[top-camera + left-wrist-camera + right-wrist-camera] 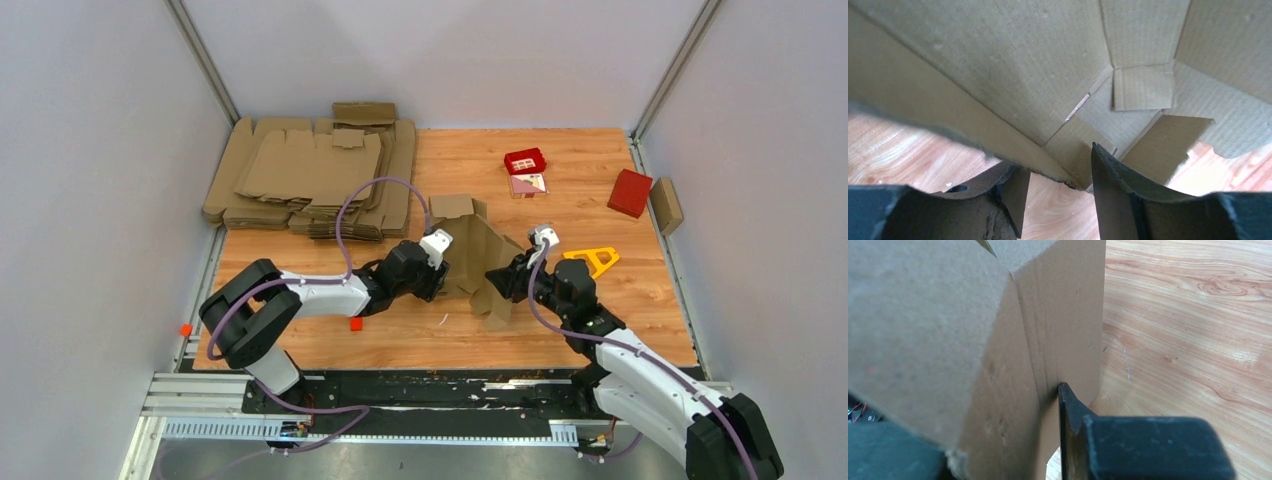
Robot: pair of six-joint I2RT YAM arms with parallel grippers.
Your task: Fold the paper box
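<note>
The paper box (478, 252) is a half-folded brown cardboard piece standing on the wooden table between my two grippers. My left gripper (441, 268) is at its left side. In the left wrist view the left gripper (1055, 160) is open, its jaws apart, and a folded corner of the paper box (1068, 150) dips between the fingertips (1110, 175). My right gripper (502, 274) is at the box's right edge. In the right wrist view one finger (1068, 407) presses flat on a panel of the paper box (998, 340); the other finger is hidden behind the cardboard.
A pile of flat cardboard blanks (310, 180) lies at the back left. Two small red boxes (525, 160) (630, 192) and a brown block (666, 205) sit at the back right. A yellow triangular piece (592, 260) lies right of the right gripper, and a small red cube (355, 323) lies near the left arm.
</note>
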